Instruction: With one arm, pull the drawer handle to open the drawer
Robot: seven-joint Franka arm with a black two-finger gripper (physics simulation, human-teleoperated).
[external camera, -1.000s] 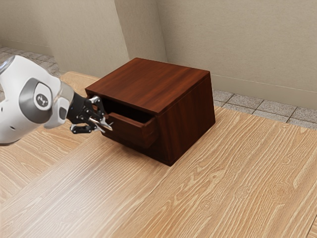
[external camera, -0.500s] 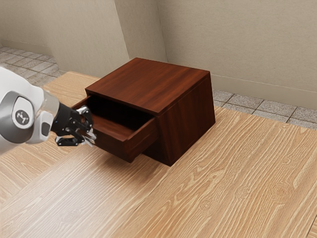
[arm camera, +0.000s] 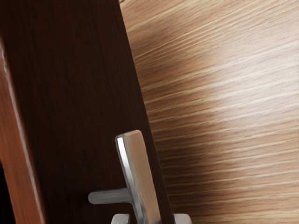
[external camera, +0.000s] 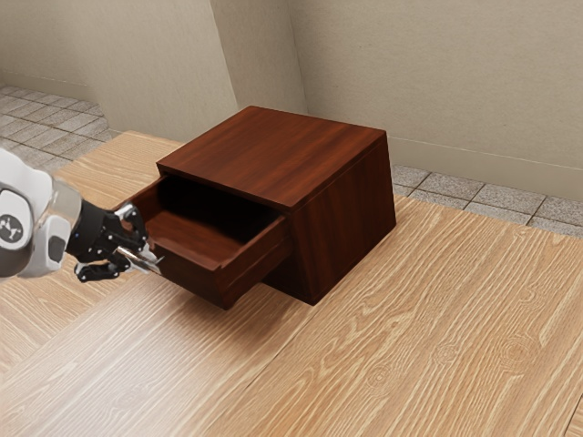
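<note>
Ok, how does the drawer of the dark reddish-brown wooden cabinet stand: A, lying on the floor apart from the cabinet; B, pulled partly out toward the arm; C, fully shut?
B: the dark wooden drawer juts out of the cabinet with its hollow showing, and the black gripper is at its silver metal handle.

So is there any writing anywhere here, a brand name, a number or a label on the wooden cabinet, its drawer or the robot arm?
None that can be read.
The cabinet, its open drawer and the metal handle are plain wood and metal, and the black claw bears no lettering either.
The round cap on the arm's joint carries a small dark mark, too small to read.
</note>
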